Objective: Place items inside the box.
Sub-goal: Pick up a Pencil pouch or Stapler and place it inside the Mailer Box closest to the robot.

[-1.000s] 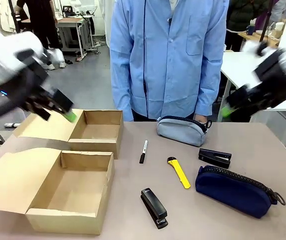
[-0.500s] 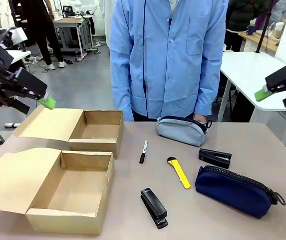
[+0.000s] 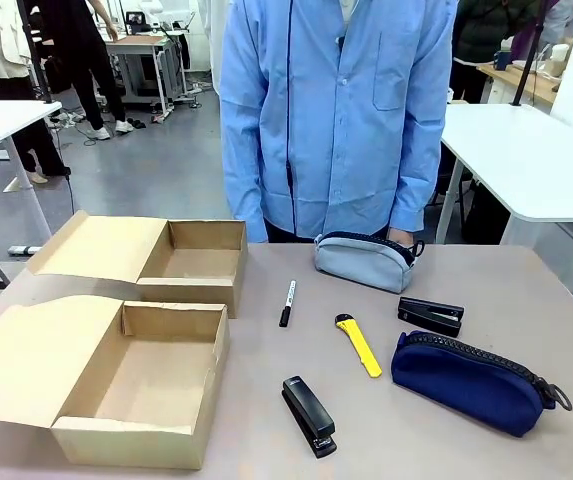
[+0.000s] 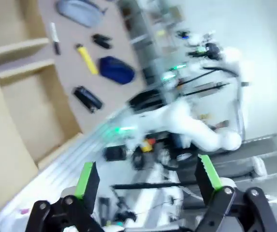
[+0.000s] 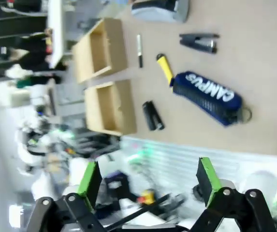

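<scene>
Bright, even room light; front view sharp, wrist views smeared.
Soft overhead light leaves only faint shadows under the navy zip pouch and black stapler on the bench. Both wrist views are tilted and motion-blurred, with backgrounds washed out to white. The left claw and right claw, close to the lens, look sharper than everything beyond them.

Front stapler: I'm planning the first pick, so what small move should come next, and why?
Probably lower the left gripper toward the front stapler. Both it and the right gripper are open, empty and high above the table. Every item lies on the table, and this stapler sits closest to the near box.
</scene>
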`<state>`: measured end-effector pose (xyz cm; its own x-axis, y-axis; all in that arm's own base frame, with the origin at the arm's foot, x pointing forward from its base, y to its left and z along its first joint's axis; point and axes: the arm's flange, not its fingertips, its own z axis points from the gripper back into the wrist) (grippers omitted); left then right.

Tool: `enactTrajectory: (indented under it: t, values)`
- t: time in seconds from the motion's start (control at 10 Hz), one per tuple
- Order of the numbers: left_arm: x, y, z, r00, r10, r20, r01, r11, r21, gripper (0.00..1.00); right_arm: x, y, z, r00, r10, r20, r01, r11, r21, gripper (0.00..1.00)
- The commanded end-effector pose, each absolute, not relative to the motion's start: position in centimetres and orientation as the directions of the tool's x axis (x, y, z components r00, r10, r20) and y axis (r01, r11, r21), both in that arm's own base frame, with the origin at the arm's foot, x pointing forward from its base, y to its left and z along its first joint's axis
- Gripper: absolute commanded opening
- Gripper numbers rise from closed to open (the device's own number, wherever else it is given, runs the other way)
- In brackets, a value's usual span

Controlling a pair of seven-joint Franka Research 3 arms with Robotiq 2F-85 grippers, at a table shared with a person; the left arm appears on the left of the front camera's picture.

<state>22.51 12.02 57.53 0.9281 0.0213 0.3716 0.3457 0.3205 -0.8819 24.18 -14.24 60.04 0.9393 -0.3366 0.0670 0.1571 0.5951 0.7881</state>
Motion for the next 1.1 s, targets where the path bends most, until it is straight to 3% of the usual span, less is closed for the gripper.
enactTrajectory:
  t: [0.0,0.2,0.3,0.4,0.9,1.0]
  values:
    - [20.7,19.1,54.9,0.948,0.259,0.188,0.175,0.072,-0.982,1.00,22.2,-21.3,58.9,0.716,-0.609,-0.340,0.393,-0.051,0.918,1.00]
    - [18.6,22.7,52.3,0.913,0.377,0.157,0.177,-0.018,-0.984,1.00,19.6,-26.6,54.2,0.629,-0.634,-0.450,0.374,-0.261,0.890,1.00]
    - [19.0,22.8,51.7,0.915,0.390,0.102,0.110,0.001,-0.994,1.00,19.2,-27.2,52.7,0.568,-0.687,-0.453,0.387,-0.262,0.884,1.00]
    - [16.3,23.5,52.5,0.927,0.328,0.181,0.186,0.017,-0.982,1.00,17.9,-26.3,55.7,0.801,-0.551,-0.234,0.383,0.172,0.907,1.00]
    - [16.3,23.5,52.5,0.927,0.328,0.181,0.186,0.017,-0.982,1.00,18.6,-26.0,55.5,0.789,-0.556,-0.261,0.405,0.151,0.902,1.00]
    - [16.3,23.5,52.5,0.927,0.328,0.181,0.186,0.017,-0.982,1.00,20.0,-22.6,56.0,0.842,-0.499,-0.208,0.378,0.270,0.886,1.00]
